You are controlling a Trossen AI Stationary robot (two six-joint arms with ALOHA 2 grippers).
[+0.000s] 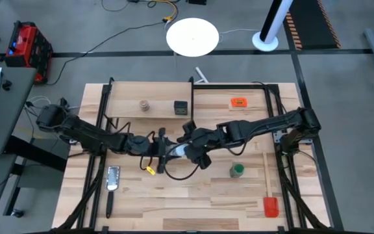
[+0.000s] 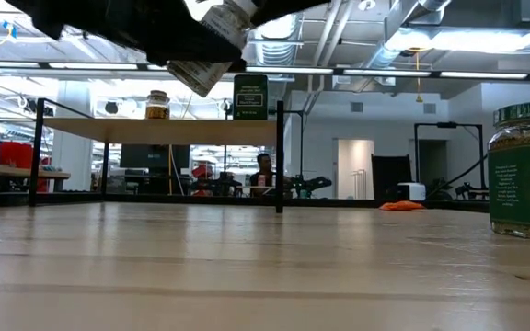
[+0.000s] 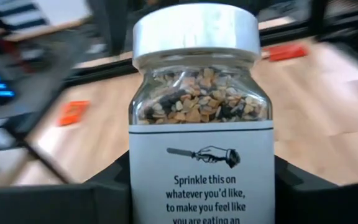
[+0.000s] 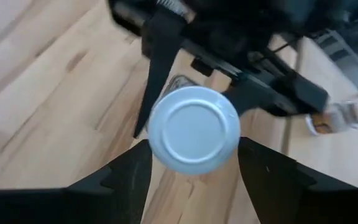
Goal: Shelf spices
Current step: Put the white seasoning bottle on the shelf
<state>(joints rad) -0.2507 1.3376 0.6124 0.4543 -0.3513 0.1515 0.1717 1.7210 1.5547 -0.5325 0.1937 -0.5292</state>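
The clear jar with white lid [image 1: 179, 151] is held up over the middle of the table between both grippers, tilted in the low view [image 2: 212, 41]. My left gripper [image 1: 165, 150] is shut on its body and my right gripper [image 1: 192, 153] is part open at its lid. The brownish jar [image 1: 145, 105] and the black tin [image 1: 181, 107] stand on the shelf [image 1: 125, 107] at the far left. The green-lidded jar [image 1: 237, 170] stands upright on the table, near right of the grippers. My left gripper pinches the jar's labelled body [image 3: 201, 168] between its two fingers [image 3: 114, 186], coming level from the table's left. The jar is lifted clear of the table, and its lid end [image 3: 196, 28] points away from this gripper. My right gripper has the white lid [image 4: 194, 127] between its two fingers [image 4: 129, 177], one on each side of the rim. It comes from the table's right, looking straight onto the lid's top. The jar is clear of the table.
An orange tag [image 1: 239, 102] lies far right. A red-headed spatula [image 1: 268, 188] lies along the right edge. A metal utensil with a dark handle [image 1: 112, 182] lies near left, and a small yellow tag [image 1: 150, 169] lies below the left gripper. The shelf's plank [image 2: 155, 121] stands raised on a black frame.
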